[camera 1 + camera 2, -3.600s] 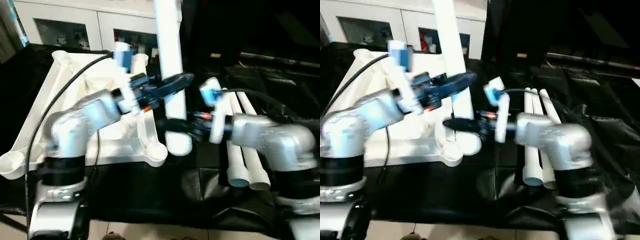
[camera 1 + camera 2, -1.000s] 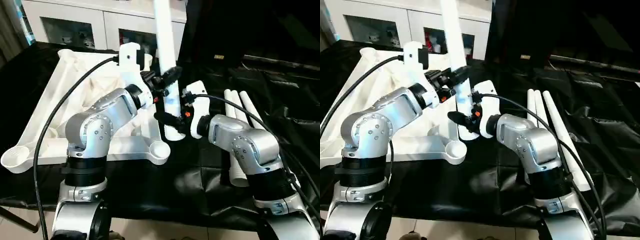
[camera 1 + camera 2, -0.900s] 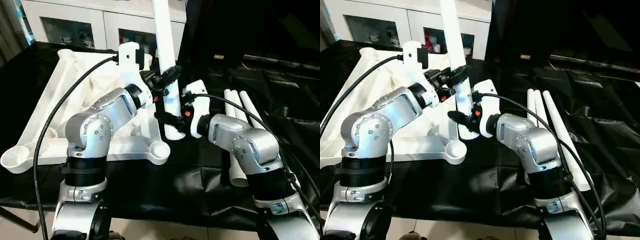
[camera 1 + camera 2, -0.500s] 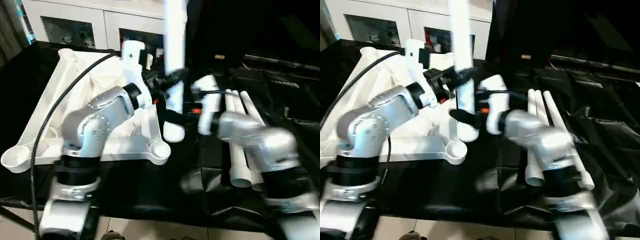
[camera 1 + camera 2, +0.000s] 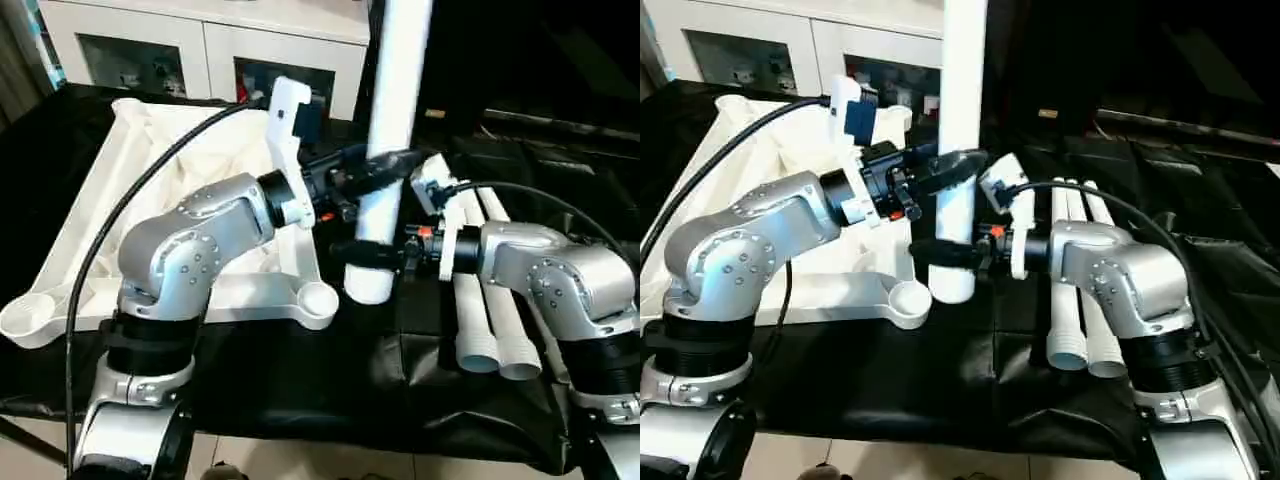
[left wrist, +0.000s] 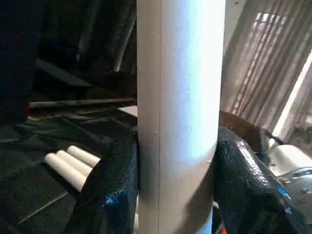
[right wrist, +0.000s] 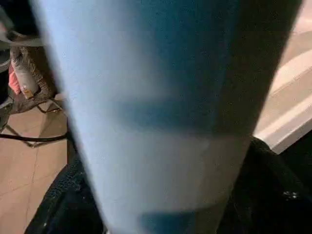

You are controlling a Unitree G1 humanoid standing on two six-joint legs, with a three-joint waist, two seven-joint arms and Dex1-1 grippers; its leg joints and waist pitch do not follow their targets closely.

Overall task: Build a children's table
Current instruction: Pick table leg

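A tapered white plastic tube leg (image 5: 392, 120) is held upright between the two grippers, its wide lower end hanging just beside the near corner socket (image 5: 318, 299) of the upturned white square plastic tabletop (image 5: 190, 170). The left gripper (image 6: 170, 180) is clamped on the leg, a black finger (image 6: 114, 185) pressed to each side. The right gripper (image 5: 940, 252) is set lower, around the leg's foot; whether its fingers press the plastic or merely stand about it cannot be told.

The step in hand is judged to be the seating of this leg. It would be done well if the leg were kept plumb, its open end centred over the socket before being lowered, and the lower grip loosened only once the tube is guided in.

The leg's top is cut off by the picture edge. The leg's lower rim is in plain view below the right gripper. Three more white tube legs (image 5: 490, 320) lie together on the black-draped work table (image 5: 300, 380), their middles hidden behind the right arm.
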